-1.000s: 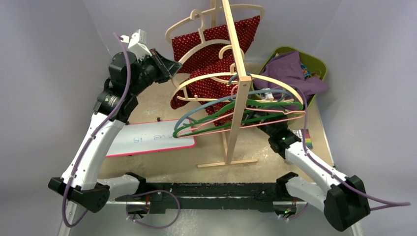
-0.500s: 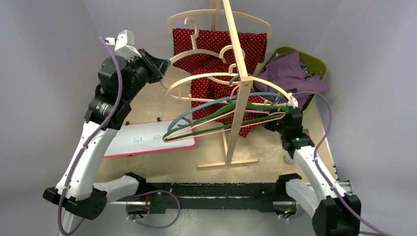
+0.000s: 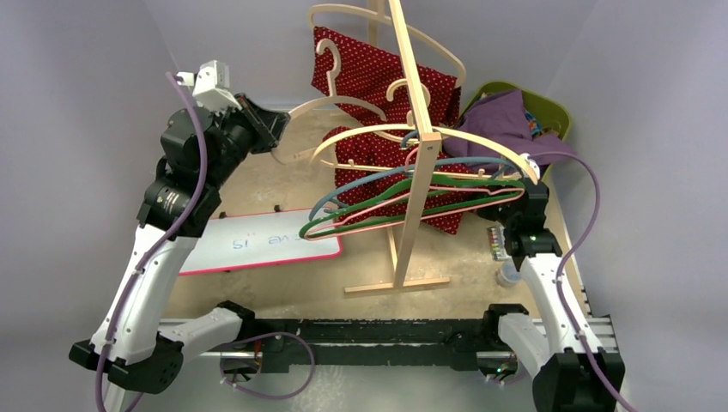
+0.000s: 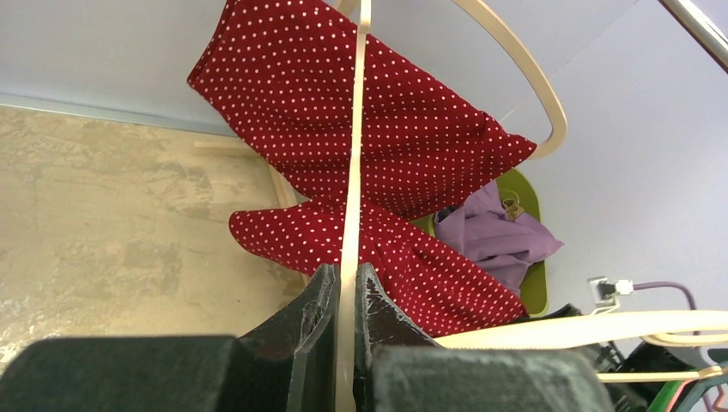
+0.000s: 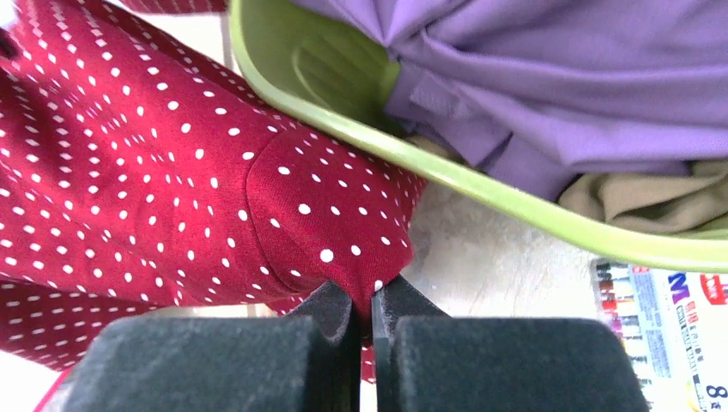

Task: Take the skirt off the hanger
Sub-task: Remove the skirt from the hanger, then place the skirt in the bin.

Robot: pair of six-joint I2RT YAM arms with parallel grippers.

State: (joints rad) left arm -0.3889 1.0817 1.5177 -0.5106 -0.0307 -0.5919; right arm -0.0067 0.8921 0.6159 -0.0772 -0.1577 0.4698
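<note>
With our left gripper (image 4: pixel 346 279) pinching the hanger (image 4: pixel 354 172) edge-on and our right gripper (image 5: pixel 364 296) clamped on the skirt (image 5: pixel 172 172) corner beside the green basket (image 5: pixel 481 187), the skirt stretches lengthwise between them, its free end nearer the right arm.

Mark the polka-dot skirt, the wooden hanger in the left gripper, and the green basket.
polka-dot skirt (image 5: pixel 172 172), right wrist view, on the red fabric left of the pinched fold.
wooden hanger (image 4: pixel 354 154), left wrist view, on the pale bar crossing the skirt.
green basket (image 5: pixel 481 187), right wrist view, on its rim.
</note>
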